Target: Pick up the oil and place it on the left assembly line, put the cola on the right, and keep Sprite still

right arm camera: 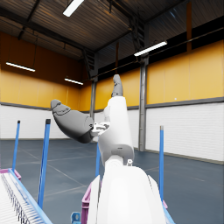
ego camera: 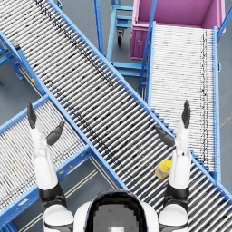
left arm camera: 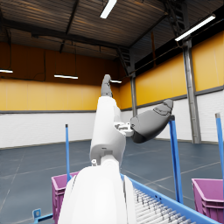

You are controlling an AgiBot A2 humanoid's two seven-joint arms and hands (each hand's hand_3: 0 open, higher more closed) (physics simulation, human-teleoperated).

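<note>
The yellow oil bottle (ego camera: 162, 169) sat near the middle conveyor's (ego camera: 90, 90) near end, partly hidden by the right forearm. It was probably light, rigid, slick plastic, best gripped around its body. The right hand (ego camera: 180, 129) hung over that conveyor just beyond the bottle, fingers spread, empty. The left hand (ego camera: 40, 129), likewise spread and empty, hung off the conveyor's left side.
</note>
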